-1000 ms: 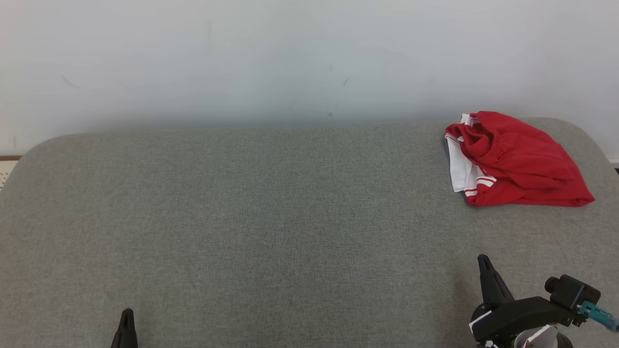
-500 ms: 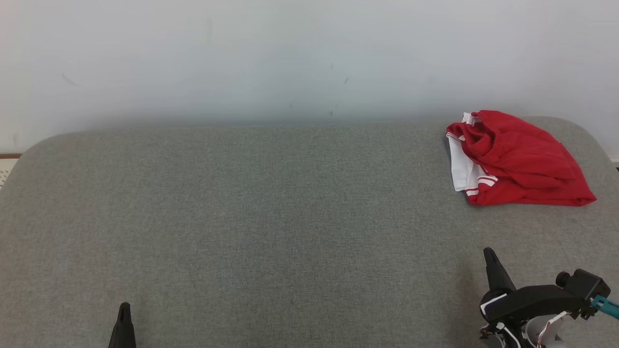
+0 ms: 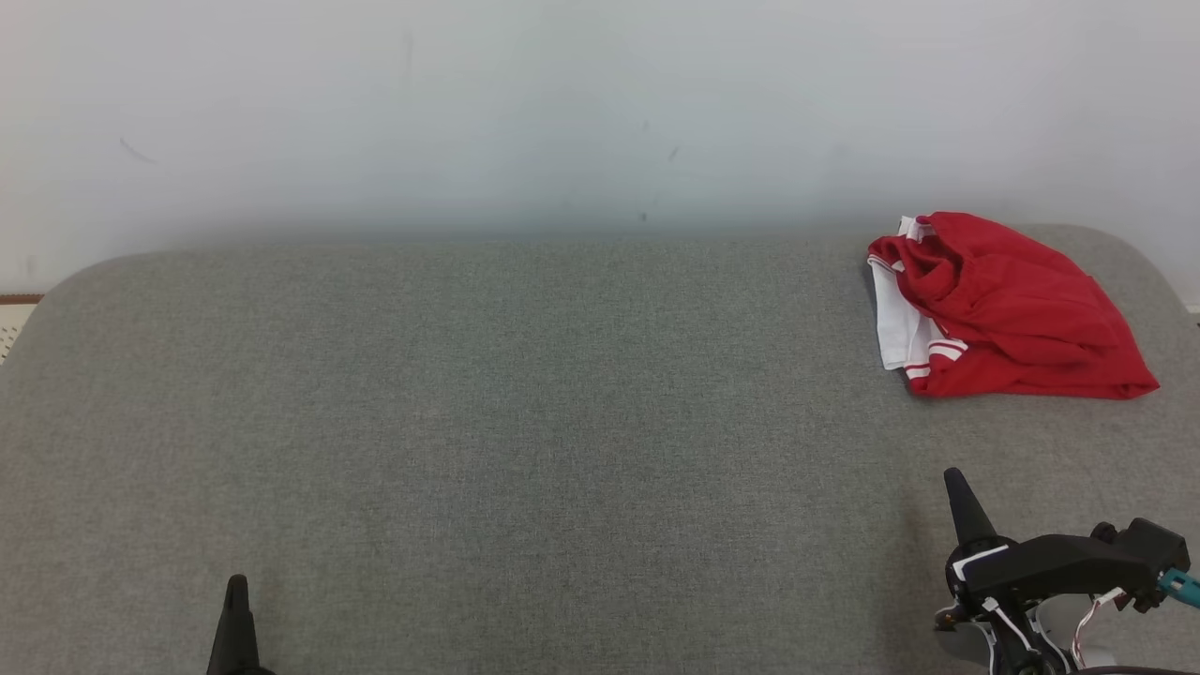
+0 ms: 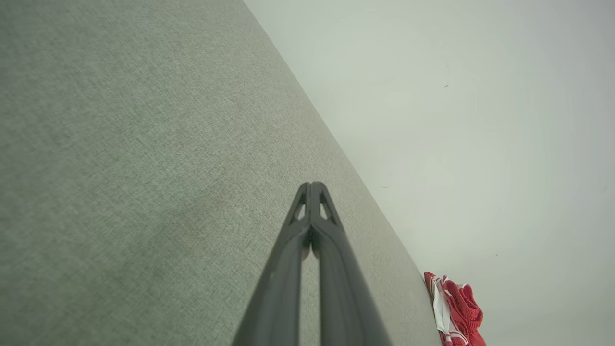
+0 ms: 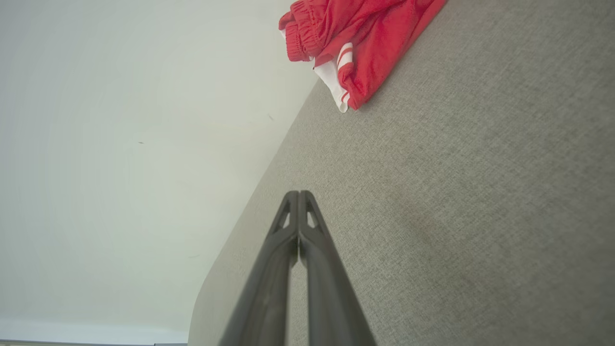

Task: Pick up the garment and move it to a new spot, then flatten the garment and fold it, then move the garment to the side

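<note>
The garment [image 3: 1008, 309] is a red piece with white trim, lying in a loose folded heap at the far right corner of the grey padded surface [image 3: 525, 422]. It also appears in the left wrist view [image 4: 454, 310] and in the right wrist view [image 5: 358, 43]. My right gripper [image 3: 956, 480] is shut, empty, near the front right, well short of the garment. My left gripper [image 3: 234, 586] is shut and empty at the front left; in its wrist view the two fingertips [image 4: 312, 186] touch. The right fingertips [image 5: 299, 194] also meet.
A plain pale wall [image 3: 562, 112] rises behind the surface. The surface has rounded far corners; a strip of floor [image 3: 14, 323] shows past its left edge. Wide bare grey fabric lies between the grippers and the garment.
My right gripper has shifted a little to the right and farther from me, its wrist turning and sitting slightly higher in the head view. The left fingertip moved slightly farther from me. The garment lies as before.
</note>
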